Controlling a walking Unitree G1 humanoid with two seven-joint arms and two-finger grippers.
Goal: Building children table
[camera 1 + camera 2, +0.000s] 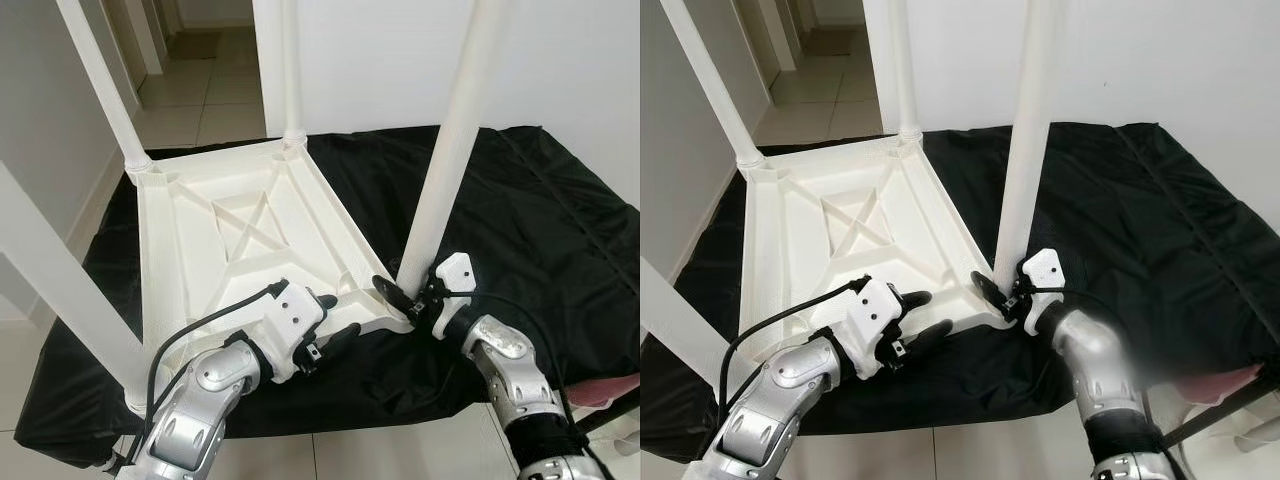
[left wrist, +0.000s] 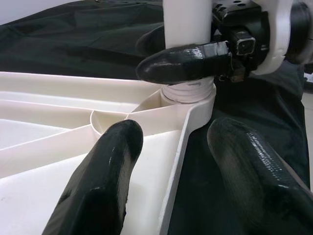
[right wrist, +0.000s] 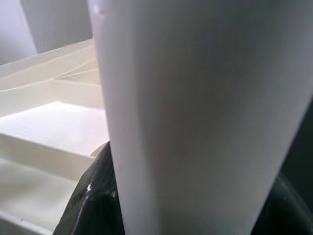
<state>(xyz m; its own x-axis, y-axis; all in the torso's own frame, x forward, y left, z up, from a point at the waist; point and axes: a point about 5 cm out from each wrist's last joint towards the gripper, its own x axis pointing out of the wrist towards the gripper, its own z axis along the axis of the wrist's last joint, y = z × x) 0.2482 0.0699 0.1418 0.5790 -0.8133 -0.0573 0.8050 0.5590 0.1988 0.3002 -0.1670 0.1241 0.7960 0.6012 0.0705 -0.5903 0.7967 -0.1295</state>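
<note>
Table top [image 1: 230, 240]: being kept upside down on the black cloth [image 1: 520, 210], ribbed underside up.
Legs: four seen standing in corner sockets — assembly judged nearly done.
Right gripper [image 1: 412, 292]: being closed around the near leg [image 1: 450, 150] just above its socket.
Left gripper [image 1: 334, 322]: fingers being held apart astride the near rim.
Left to do: seating this leg, turning the table over.
Writing: none readable.

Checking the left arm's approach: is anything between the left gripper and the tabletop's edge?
Nothing visible. The left gripper is open with the tabletop rim between its fingers, beside the leg held by the right gripper.
</note>
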